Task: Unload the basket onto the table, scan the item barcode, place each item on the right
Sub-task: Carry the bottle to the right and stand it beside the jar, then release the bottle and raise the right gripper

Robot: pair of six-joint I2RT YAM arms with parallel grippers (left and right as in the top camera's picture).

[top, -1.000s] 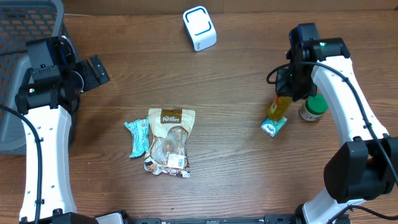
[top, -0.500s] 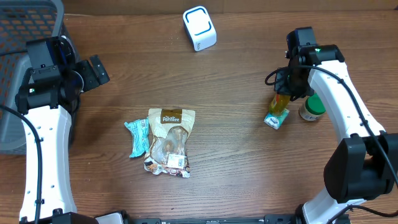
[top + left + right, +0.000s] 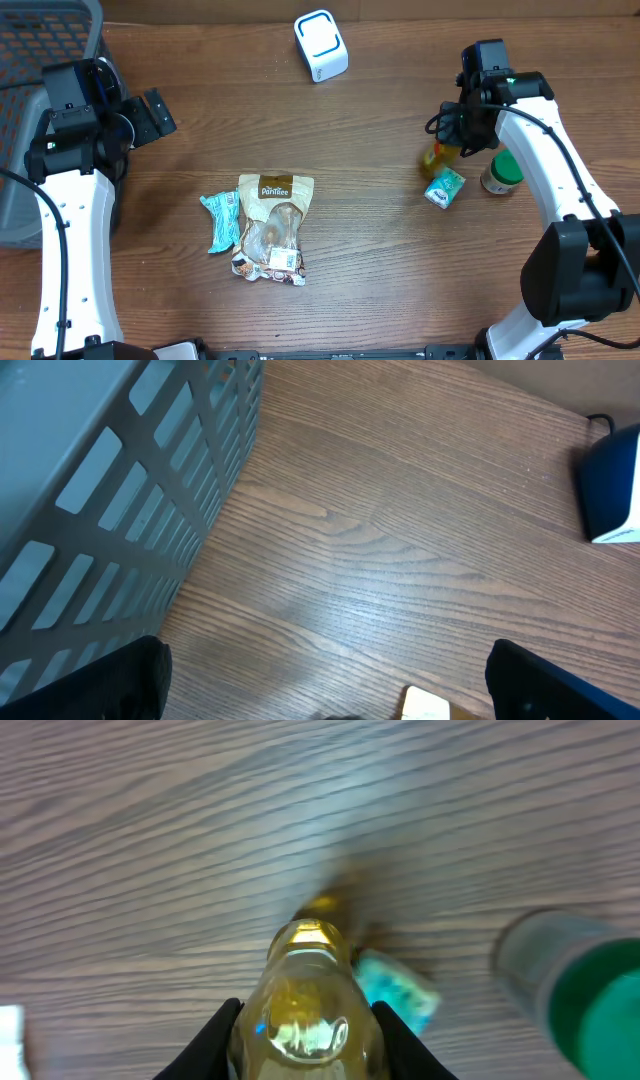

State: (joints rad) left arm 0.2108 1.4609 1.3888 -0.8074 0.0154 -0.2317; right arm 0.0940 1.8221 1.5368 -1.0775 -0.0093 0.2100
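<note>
A grey plastic lattice basket (image 3: 20, 205) sits at the upper left of the brown wooden table (image 3: 380, 270). Centre-left lies a tan snack pouch (image 3: 272, 228), with a teal foil wrapper (image 3: 222, 220) just beside its left edge. At right, a small teal carton (image 3: 444, 187) lies near a green-lidded jar (image 3: 503, 172).

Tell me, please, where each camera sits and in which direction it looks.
Overhead: above the table, facing straight down; left arm, right arm, scanner and snack bag show.
Left wrist: looks forward and down past open left fingers at basket and scanner.
Right wrist: looks down over right fingers closed on the yellow bottle, near teal carton and jar.
Shared: overhead and right wrist both show bottle, carton, jar.
</note>
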